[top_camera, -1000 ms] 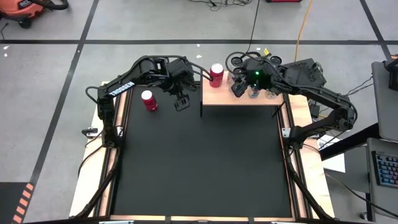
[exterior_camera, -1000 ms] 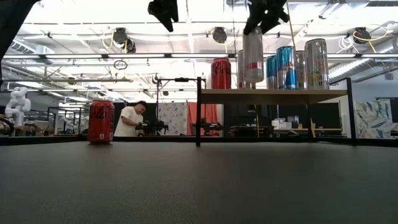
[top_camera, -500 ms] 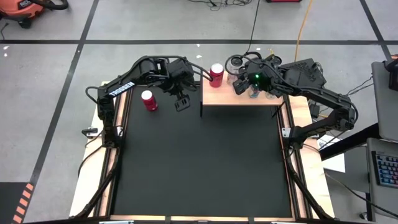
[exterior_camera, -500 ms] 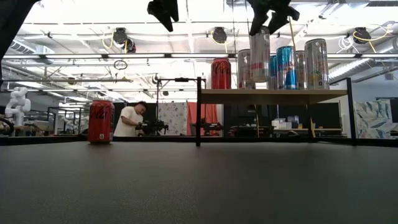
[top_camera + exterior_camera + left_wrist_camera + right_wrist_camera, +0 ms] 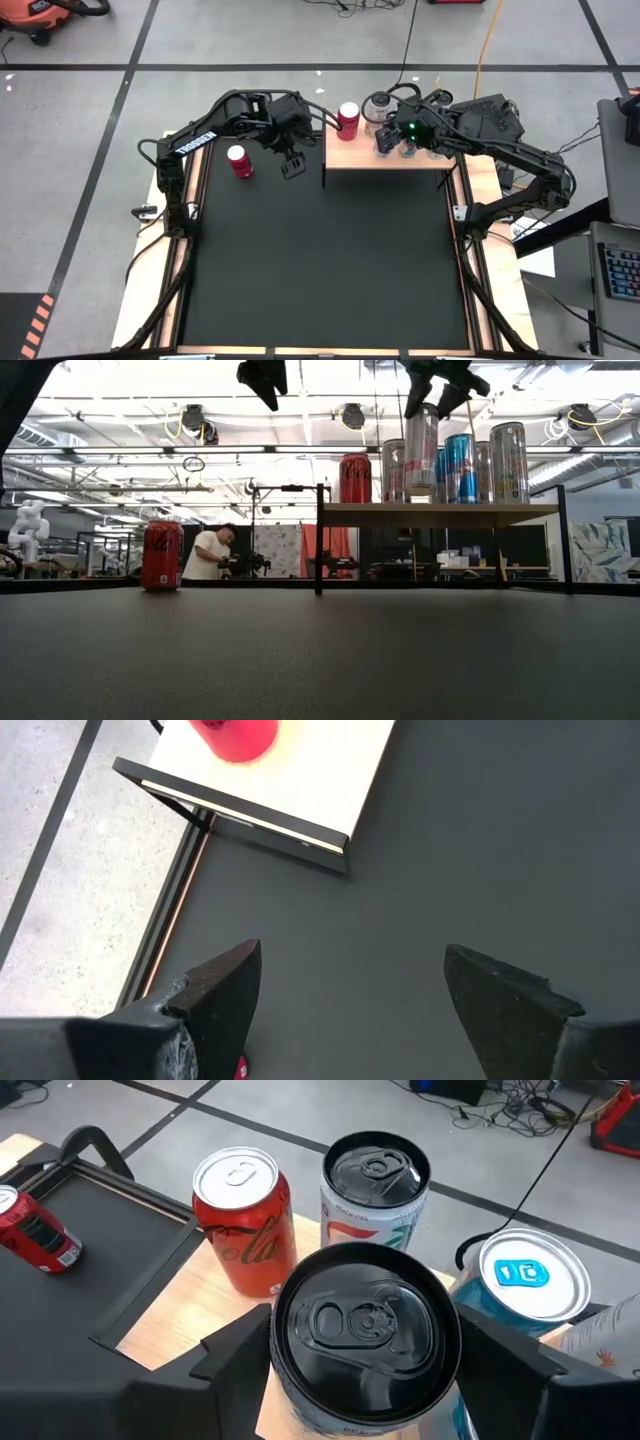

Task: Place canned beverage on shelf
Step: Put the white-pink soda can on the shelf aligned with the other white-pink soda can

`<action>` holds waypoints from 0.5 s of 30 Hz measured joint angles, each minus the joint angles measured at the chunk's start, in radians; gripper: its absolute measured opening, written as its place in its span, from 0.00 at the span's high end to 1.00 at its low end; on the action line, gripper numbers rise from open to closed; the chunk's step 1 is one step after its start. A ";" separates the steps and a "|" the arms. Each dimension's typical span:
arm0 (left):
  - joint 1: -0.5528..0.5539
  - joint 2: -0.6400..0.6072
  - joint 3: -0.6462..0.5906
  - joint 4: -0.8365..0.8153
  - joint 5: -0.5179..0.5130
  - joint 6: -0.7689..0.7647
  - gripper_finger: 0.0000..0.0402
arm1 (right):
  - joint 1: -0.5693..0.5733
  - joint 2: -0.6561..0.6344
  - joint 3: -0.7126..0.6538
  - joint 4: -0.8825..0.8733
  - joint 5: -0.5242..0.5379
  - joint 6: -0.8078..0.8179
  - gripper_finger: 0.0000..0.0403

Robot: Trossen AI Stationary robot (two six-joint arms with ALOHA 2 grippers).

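the right gripper (image 5: 365, 1355) grips a tall black-topped can (image 5: 365, 1330) just above the shelf (image 5: 350, 155), beside the standing cans; lowering it straight and level should avoid them. the left gripper (image 5: 345, 995) hovers empty, jaws wide, over the table (image 5: 320, 260).

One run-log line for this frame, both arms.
right gripper: shut on tall can, above shelf | left gripper: open, empty, above table | red can: on table, untouched

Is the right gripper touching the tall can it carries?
Touching: the right wrist view shows the right gripper with both fingers against the tall can.
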 joint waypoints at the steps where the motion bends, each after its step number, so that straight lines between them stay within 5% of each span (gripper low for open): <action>1: 0.000 0.000 0.000 0.000 0.000 0.000 0.23 | 0.003 0.000 0.000 -0.002 -0.001 0.001 0.39; 15: 0.000 0.000 0.000 0.000 0.000 -0.026 0.23 | 0.038 0.039 0.001 -0.003 0.004 -0.030 0.38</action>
